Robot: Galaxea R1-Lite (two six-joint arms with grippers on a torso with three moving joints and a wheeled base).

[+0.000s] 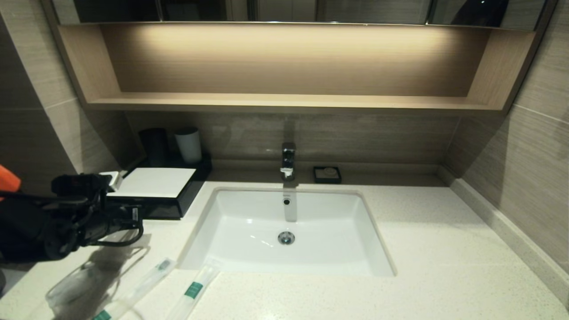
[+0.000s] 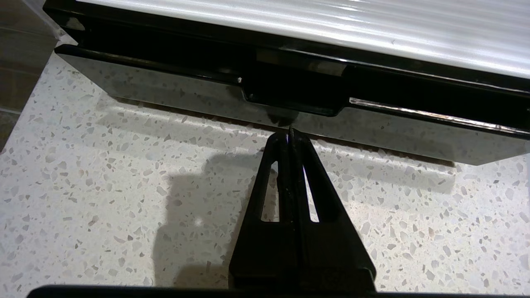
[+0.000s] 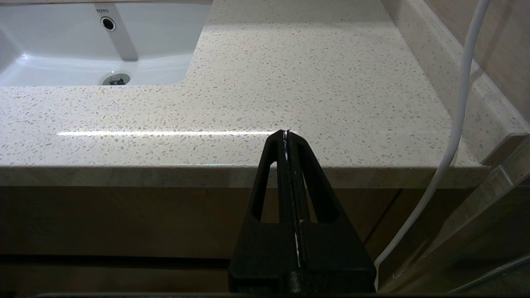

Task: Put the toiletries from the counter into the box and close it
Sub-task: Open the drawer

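Observation:
The black box (image 1: 153, 182) with a white top panel stands at the back left of the speckled counter (image 1: 444, 249). My left gripper (image 2: 290, 133) is shut and empty. Its tips are at the box's glossy drawer front (image 2: 165, 89), just below the handle notch; it shows dark in the head view (image 1: 135, 216). Two clear toothbrush packets with green bands (image 1: 149, 279) (image 1: 195, 286) lie near the counter's front edge, left of the sink. A clear pouch (image 1: 84, 275) lies further left, in my arm's shadow. My right gripper (image 3: 286, 133) is shut and empty, parked off the counter's front right edge.
A black tumbler (image 1: 154, 144) and a white-grey cup (image 1: 188, 144) stand behind the box. The white sink (image 1: 249, 213), the faucet (image 1: 288, 160) and a small black soap dish (image 1: 327, 174) are in the middle. A white cable (image 3: 455, 124) hangs beside my right gripper.

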